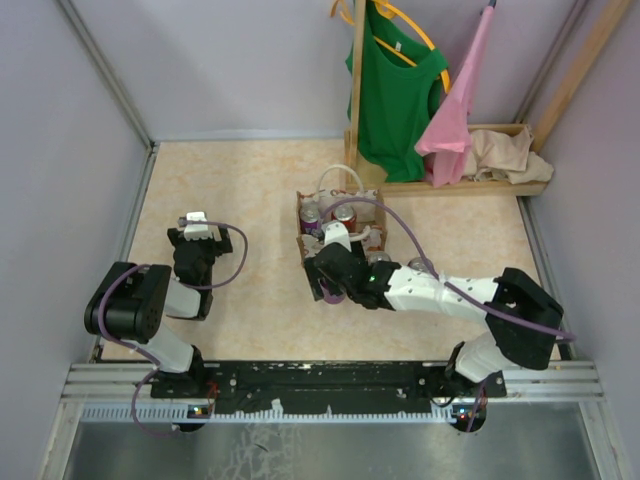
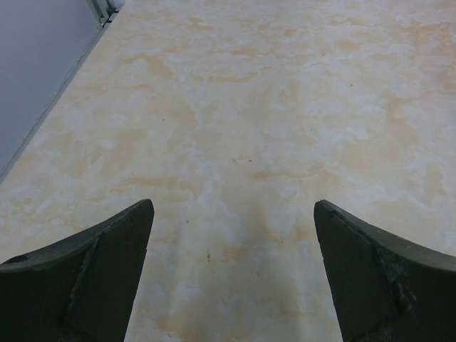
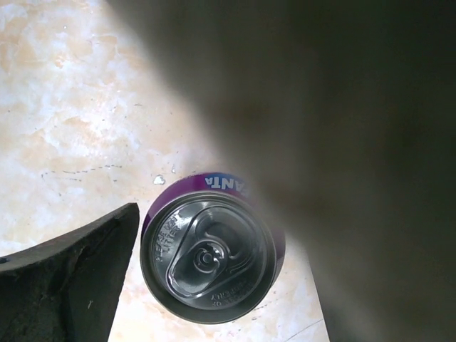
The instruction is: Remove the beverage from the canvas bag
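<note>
Top, left wrist and right wrist views. The bag (image 1: 300,215) stands open-mouthed near the middle of the table (image 1: 240,180), with one white handle (image 1: 340,173) on the far side and one on the near side. Two can tops (image 1: 311,213) (image 1: 343,212) show side by side inside it. The right arm hides the near part of the bag, so any further cans there cannot be counted.

One purple can (image 3: 209,251) is outside the bag, just near of its near-left corner. It is upright, its long axis vertical, with the lid and pull tab facing up toward the wrist camera. The right gripper (image 1: 328,286) points down over this can. One dark finger (image 3: 71,281) lies just left of the can, and a blurred dark mass covers its right side. The fingers do not press on the can.

The left gripper (image 2: 234,206) is well apart to the left. Its two fingers (image 2: 92,278) are spread wide over bare table, grasping nothing.
</note>
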`<state>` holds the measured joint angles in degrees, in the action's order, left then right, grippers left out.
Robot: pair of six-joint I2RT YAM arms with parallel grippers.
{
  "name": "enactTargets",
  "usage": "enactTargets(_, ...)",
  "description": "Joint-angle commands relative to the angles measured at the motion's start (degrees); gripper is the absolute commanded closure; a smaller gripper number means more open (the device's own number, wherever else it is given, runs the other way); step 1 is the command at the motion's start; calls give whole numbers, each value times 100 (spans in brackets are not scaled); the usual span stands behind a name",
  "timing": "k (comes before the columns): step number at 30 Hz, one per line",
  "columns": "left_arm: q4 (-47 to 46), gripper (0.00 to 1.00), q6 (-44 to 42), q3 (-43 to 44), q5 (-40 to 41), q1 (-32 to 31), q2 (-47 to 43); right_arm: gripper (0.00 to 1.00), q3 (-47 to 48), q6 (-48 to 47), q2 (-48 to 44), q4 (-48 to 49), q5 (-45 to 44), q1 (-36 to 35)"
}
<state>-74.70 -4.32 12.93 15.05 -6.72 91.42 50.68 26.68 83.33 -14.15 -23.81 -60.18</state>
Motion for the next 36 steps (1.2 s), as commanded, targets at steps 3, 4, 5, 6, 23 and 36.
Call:
enactTargets(3,-247,0,54,-36,42,-3,41,1,475,-45,-248,-151,-297,-10)
enactTargets(4,-247,0,60,-36,42,2,44,1,575,-124,-337,-253,-323,-48)
enactTargets(5,-247,0,56,-36,42,-1,41,2,696,-228,-433,-356,-363,-102)
enactTargets(6,-247,0,58,-36,42,-2,42,3,866,-357,-548,-458,-469,-172)
enactTargets(23,-247,0,54,-36,41,-2,41,15,2295,-1547,-1571,-516,-1006,407)
enactTargets(36,-244,0,52,-36,37,2,39,21,2968,-1205,-40,-370,532,1975)
